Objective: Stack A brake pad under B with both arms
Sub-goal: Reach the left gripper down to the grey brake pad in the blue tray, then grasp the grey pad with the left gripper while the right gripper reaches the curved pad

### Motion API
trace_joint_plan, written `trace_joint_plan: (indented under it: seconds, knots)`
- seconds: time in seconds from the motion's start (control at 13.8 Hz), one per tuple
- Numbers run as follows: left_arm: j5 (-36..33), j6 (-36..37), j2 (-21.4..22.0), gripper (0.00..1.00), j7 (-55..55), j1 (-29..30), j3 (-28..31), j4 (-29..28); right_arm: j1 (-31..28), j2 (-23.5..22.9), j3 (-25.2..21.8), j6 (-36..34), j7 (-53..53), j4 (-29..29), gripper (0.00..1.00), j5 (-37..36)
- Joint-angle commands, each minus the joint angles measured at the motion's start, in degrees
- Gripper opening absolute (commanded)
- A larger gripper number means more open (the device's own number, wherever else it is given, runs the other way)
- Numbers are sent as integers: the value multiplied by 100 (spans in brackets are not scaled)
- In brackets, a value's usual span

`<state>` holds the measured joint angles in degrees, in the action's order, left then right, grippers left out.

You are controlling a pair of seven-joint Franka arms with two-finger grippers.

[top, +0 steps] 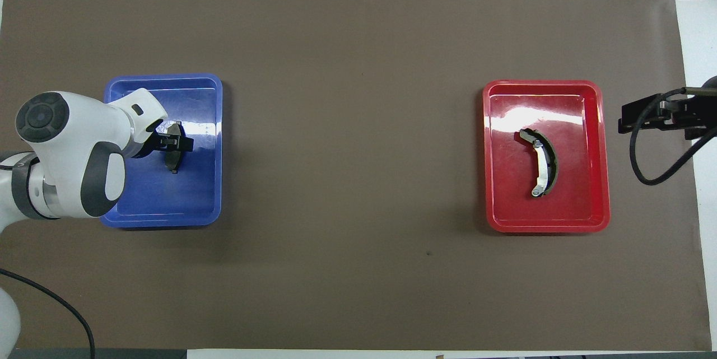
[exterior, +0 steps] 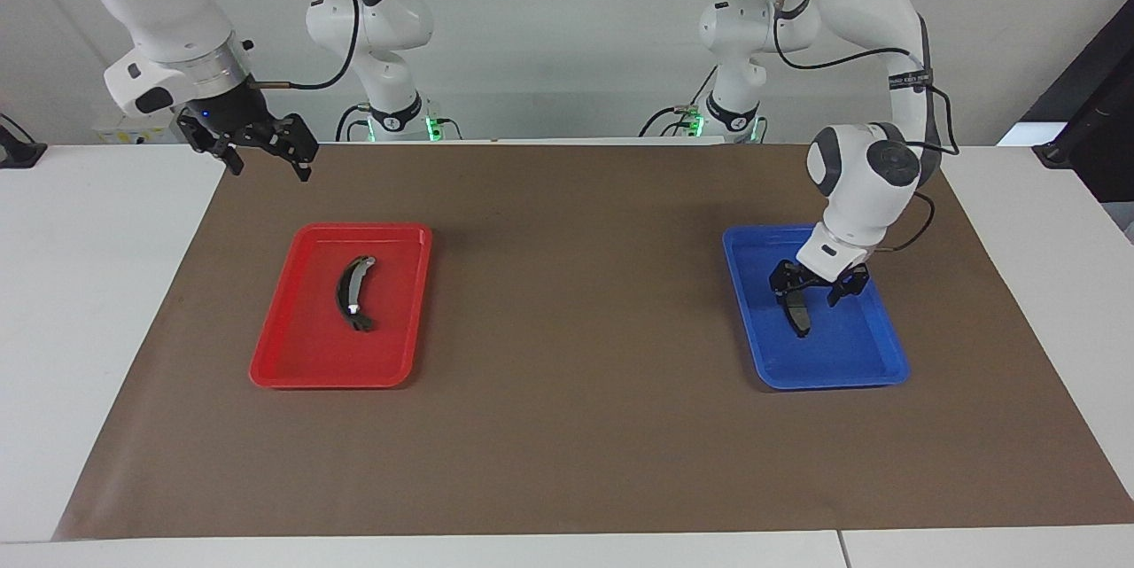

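left gripper [exterior: 817,286] wide apart low over brake pad [exterior: 798,311] in blue tray [exterior: 873,355], right gripper [exterior: 261,151] wide apart, waiting near red tray [exterior: 292,355] corner

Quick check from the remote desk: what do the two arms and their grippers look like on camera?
Both arms are glossy white with dark grey joint caps and black cables looped alongside. The left gripper and right gripper are black and two-fingered. Green lights glow at both bases.

Left gripper [top: 178,143] over short grey pad [top: 173,160] in blue tray [top: 162,219]. Curved shoe [top: 542,163] in red tray [top: 546,224]. Right gripper [top: 636,116] waits beside red tray.
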<state>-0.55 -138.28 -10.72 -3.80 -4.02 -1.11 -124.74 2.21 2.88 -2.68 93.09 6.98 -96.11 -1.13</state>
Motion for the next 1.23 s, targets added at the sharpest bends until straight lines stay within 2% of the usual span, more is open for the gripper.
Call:
trace_joint_plan:
  seconds: [0.0,0.15,0.22,0.58,0.73,0.94,1.09,1.16]
  knots:
    - [-68,-129,-9,98,81,-11,14,-103,-10,414,57,1049,-153,-1187,100,86]
    - [-68,-67,-9,97,81,-11,14,-103,-10,293,57,1649,-293,-1673,100,191]
    - [-68,-58,-9,93,73,-11,23,-103,-10,109,57,1895,-459,-1857,100,209]
    - [-68,117,17,57,46,-28,23,-103,-19,-278,57,3696,-1294,-3114,100,245]
    - [-68,240,26,46,55,-64,23,-94,-19,-446,57,4058,-1331,-3282,100,245]
    - [-68,433,26,21,55,-72,23,-24,-19,-789,57,4330,-1427,-3318,99,245]
    - [-68,687,78,12,64,-90,14,90,-98,-1087,57,4480,-1654,-3327,99,253]
    - [-68,924,183,12,64,-116,14,247,-98,-1132,57,4534,-1656,-3344,99,253]
